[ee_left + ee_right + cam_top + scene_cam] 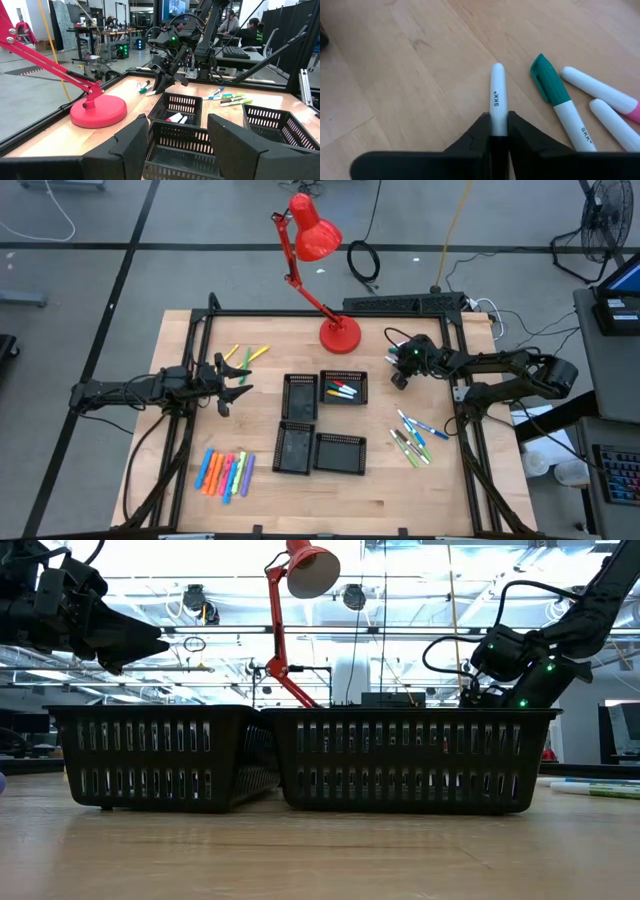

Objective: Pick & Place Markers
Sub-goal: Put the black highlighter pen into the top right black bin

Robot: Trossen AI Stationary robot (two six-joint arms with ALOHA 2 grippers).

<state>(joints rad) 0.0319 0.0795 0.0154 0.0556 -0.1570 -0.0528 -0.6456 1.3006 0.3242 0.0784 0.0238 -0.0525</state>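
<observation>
Gripping a white marker (pixel 498 100) between its closed fingers (pixel 479 131), the right gripper (pixel 400 376) is low over the bench (pixel 480 500) beside the red lamp (pixel 338 333). Left gripper (pixel 232 385) hovers wide open, holding nothing.

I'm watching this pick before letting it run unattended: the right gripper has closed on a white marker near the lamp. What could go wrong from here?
1. The right gripper pinches the white marker around its middle, with the white end sticking out; it could swivel or slip when lifted.
2. The green-capped marker lies close beside it and might get nudged.
3. The tray with markers is narrow; a tilted marker might catch its rim.
</observation>
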